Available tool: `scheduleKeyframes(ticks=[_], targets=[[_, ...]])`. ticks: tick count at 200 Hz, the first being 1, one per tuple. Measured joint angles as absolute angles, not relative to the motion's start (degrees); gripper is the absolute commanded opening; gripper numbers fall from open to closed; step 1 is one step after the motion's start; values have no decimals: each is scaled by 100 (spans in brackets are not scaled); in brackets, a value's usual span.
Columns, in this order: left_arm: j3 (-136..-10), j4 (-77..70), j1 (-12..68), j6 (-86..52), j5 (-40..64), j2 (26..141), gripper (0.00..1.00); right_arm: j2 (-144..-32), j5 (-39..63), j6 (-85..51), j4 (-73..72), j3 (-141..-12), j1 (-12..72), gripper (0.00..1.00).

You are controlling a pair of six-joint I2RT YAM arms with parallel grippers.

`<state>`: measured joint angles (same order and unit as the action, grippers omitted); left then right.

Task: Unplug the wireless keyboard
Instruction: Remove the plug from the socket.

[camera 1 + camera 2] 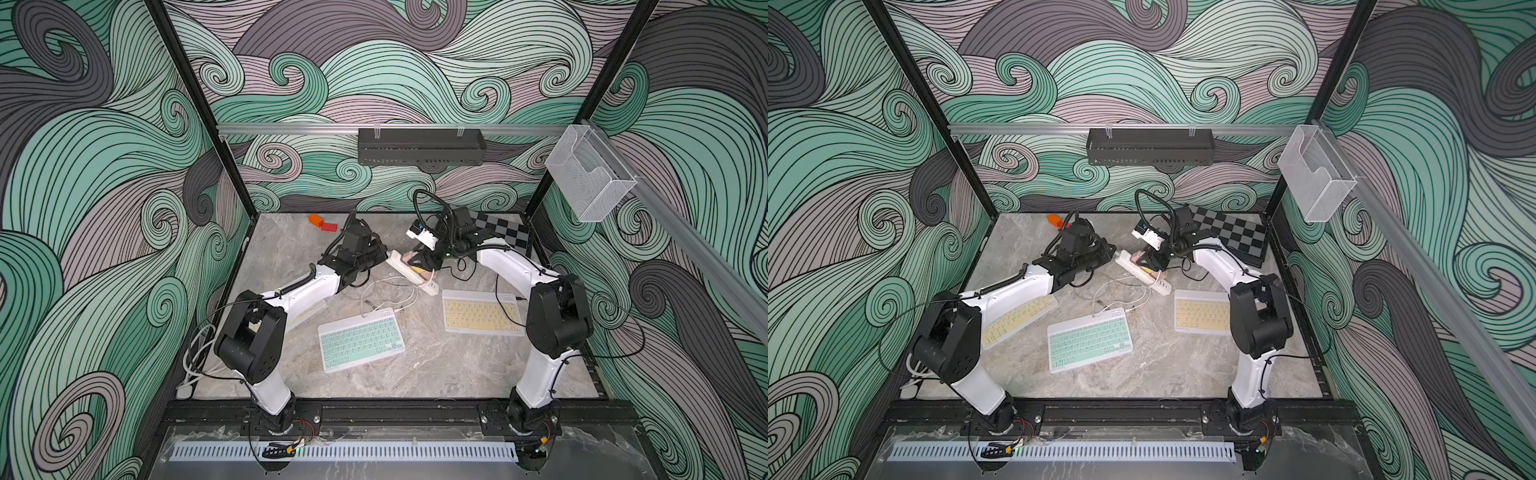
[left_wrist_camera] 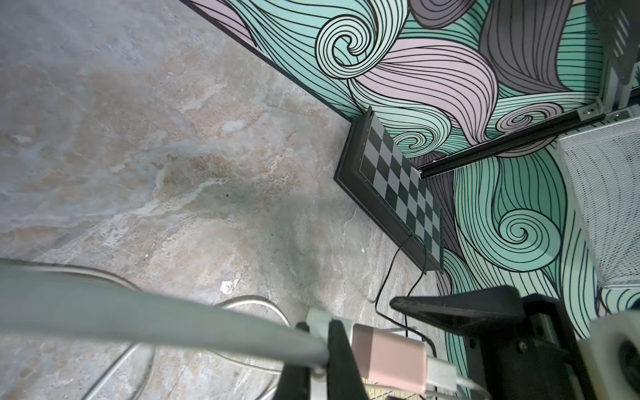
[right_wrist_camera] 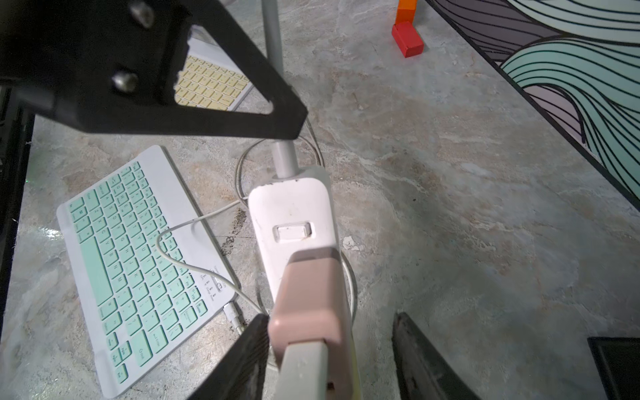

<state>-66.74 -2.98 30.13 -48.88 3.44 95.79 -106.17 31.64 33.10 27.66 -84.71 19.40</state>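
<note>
Overall, the marble table (image 1: pixel 457 374) carries three keyboards. The mint-green keyboard (image 1: pixel 361 338) lies keys up at the middle of the table and shows in both top views (image 1: pixel 1090 343). It sits between the left yellow keyboard (image 1: pixel 1017 316) and the right yellow keyboard (image 1: pixel 482 311). Its long axis runs across the table from the left arm's side to the right arm's side, with the right end turned slightly toward the back wall.

Behind it the white power strip (image 3: pixel 294 207) lies on a diagonal. Its grey cord (image 2: pixel 156 311) leaves the end nearest the left arm. The left gripper (image 1: pixel 379 257) is clamped on that cord just where it enters the strip.

The right gripper (image 3: pixel 329 318) stands part open astride the pink charger (image 3: pixel 308 294) plugged into the strip. One finger is just beside the charger, contact not determinable, and the other is clear of it. The right gripper holds nothing.

A white cable (image 3: pixel 207 214) is plugged into the keyboard's rear right corner.
</note>
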Motion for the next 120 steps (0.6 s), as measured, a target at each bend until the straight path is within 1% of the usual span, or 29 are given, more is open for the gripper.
scheduleKeyframes(ticks=[9,21,35,46,54,60,64,72,92,108,120], targets=[[-6676,-298,3013,-4882,346,9579,0,-10617,3177,3280,2783,-8477,1968,40],[-6676,-296,3013,-4873,351,9579,0,-10617,3201,3295,2810,-8482,1984,34],[-6676,-296,3013,-4858,351,9579,0,-10617,3201,3343,2814,-8482,1997,25],[-6676,-298,3006,-4847,357,9579,11,-10617,3260,3376,2871,-8482,1999,16],[-6676,-290,3006,-4845,364,9579,24,-10617,3262,3317,2895,-8482,2008,9],[-6676,-301,3006,-4816,386,9579,37,-10617,3273,3330,2895,-8482,2008,4],[-6676,-320,3006,-4825,412,9579,43,-10617,3271,3330,2899,-8482,2008,0],[-6676,-384,3009,-4827,489,9579,50,-10617,3269,3328,2921,-8479,2008,0],[-6628,-609,3009,-4827,661,9577,60,-10617,3267,3315,2961,-8479,2008,0],[-6486,-810,3009,-4845,788,9577,63,-10617,3262,3284,2971,-8479,2008,0],[-6361,-851,3009,-4858,845,9577,63,-10617,3256,3260,2971,-8479,2008,0]])
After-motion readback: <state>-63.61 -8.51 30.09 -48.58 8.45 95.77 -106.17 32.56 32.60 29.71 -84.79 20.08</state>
